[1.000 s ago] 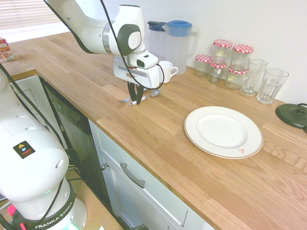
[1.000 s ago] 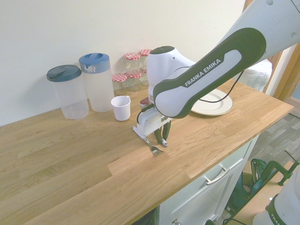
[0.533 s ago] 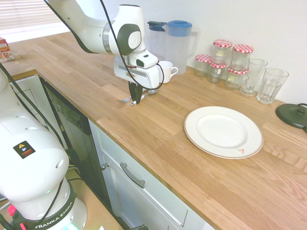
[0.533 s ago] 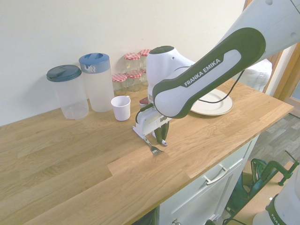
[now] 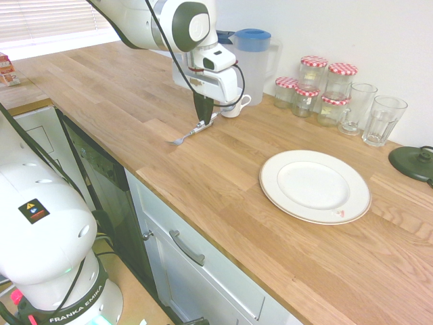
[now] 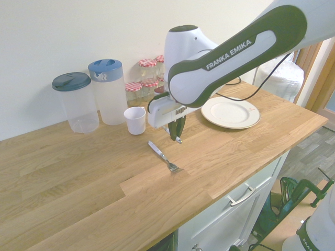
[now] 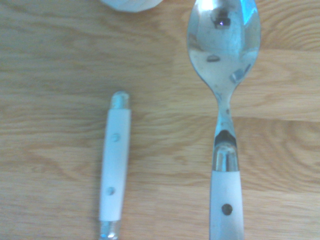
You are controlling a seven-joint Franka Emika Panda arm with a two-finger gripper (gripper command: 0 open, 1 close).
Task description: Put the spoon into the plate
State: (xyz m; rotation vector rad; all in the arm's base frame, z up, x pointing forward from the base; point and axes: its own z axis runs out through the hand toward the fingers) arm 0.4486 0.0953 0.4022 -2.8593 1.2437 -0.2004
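Clock directions are read in the first exterior view, from the middle of the plate (image 5: 315, 184), and things come left to right. A small printed box (image 5: 7, 73), partly out of view, lies far off between 9 and 10 o'clock. Nearer, also between 9 and 10, the fork (image 6: 171, 165) lies on the worktop (image 5: 223, 196), its tines pointing toward 8 and its pale handle the other way.

At 10 o'clock, the jaws (image 5: 203, 123) are closed on the pale handle of the spoon (image 7: 224, 40), holding it above the worktop, well apart from the plate. The wrist view shows the shiny bowl and its slim neck, with the fork's riveted handle beside it.

Between 10 and 11 stands the white mug (image 6: 135, 121). Behind it, toward 11, are a dark-lidded pitcher (image 6: 78, 110) and a blue-lidded pitcher (image 5: 252, 68). The plate lies flat, a reddish mark on its rim between 4 and 5. Around 12 are the glass jars (image 5: 305, 100) with red checked lids, some stacked. Two clear glasses (image 5: 384, 122) stand between 1 and 2, and a dark green round object (image 5: 413, 162) sits between 2 and 3.
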